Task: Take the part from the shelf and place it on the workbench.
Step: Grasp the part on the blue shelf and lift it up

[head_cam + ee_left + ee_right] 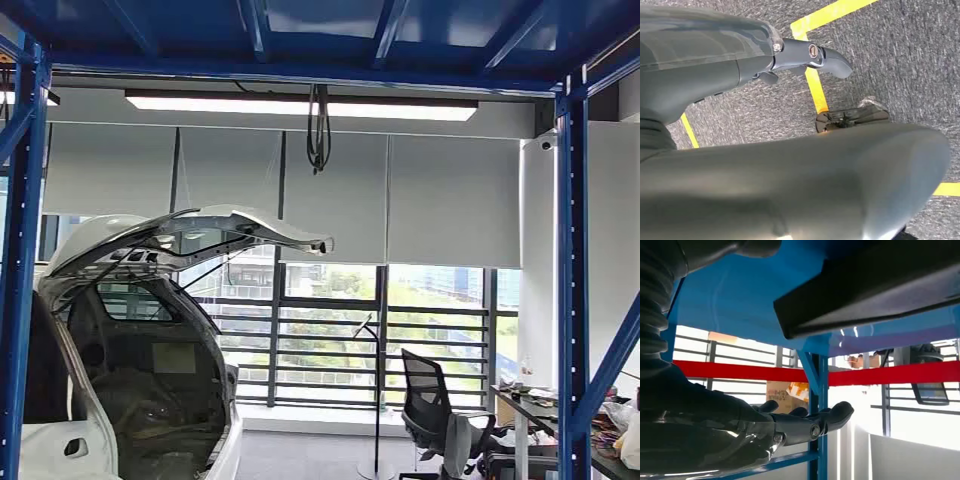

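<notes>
My right hand (806, 422) reaches under the blue shelf (753, 300), fingers straight, together, empty. Left hand (810, 55) hangs empty. Part (874, 285) untaken.

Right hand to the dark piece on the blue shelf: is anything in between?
Nothing visible does. In the right wrist view the right hand, fingers extended and holding nothing, is apart from the dark piece that overhangs the blue shelf, with only open space between them.

Glossy blue painted metal shelf frame (572, 250); rough grey carpet floor (904, 55).
</notes>
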Robot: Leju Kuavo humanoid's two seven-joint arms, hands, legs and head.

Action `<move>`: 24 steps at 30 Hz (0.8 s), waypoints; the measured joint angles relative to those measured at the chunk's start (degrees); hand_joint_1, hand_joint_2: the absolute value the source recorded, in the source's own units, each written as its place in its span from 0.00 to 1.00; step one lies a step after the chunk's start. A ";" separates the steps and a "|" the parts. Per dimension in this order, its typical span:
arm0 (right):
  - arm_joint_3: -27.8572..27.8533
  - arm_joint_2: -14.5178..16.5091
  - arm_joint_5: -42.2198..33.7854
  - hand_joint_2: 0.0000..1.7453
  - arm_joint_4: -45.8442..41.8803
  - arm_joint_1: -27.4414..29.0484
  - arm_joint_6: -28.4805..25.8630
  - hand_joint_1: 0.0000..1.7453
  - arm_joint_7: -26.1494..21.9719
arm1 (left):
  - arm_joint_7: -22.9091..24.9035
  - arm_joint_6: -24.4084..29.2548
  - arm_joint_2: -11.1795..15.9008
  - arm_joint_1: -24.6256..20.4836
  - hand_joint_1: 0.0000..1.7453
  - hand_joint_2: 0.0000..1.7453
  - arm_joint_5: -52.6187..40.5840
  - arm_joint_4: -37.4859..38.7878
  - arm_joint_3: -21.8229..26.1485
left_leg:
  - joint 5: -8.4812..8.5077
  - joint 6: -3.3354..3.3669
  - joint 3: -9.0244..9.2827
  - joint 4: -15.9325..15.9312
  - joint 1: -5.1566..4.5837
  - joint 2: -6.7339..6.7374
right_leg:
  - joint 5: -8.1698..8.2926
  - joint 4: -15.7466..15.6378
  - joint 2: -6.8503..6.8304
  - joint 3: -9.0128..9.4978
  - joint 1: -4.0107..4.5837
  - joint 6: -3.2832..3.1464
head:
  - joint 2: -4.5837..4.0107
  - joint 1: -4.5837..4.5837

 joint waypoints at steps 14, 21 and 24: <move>3.18 1.80 0.05 1.00 0.92 -4.15 2.42 0.00 0.02 | 0.01 -0.68 -1.05 -0.76 0.00 0.00 -0.47 0.00 1.09 | 0.00 0.00 -0.01 0.00 0.00 0.00 | 0.00 0.02 0.01 -0.01 0.00 0.00 | 0.00 0.00; 3.77 2.93 -2.59 1.00 5.04 -6.61 4.27 0.00 -1.76 | 0.00 -0.93 -1.55 -0.91 0.00 0.00 -0.88 0.00 1.72 | 0.00 0.00 0.00 0.00 0.00 0.00 | 0.00 0.03 0.00 -0.01 0.00 0.00 | 0.00 0.00; 3.84 3.50 -3.96 1.00 7.69 -7.81 4.58 0.00 -3.34 | 0.00 -0.93 -1.68 -0.98 0.00 0.00 -0.96 0.00 2.13 | 0.01 0.00 0.00 0.00 0.00 0.00 | 0.00 0.03 0.01 -0.01 0.00 0.00 | 0.00 0.00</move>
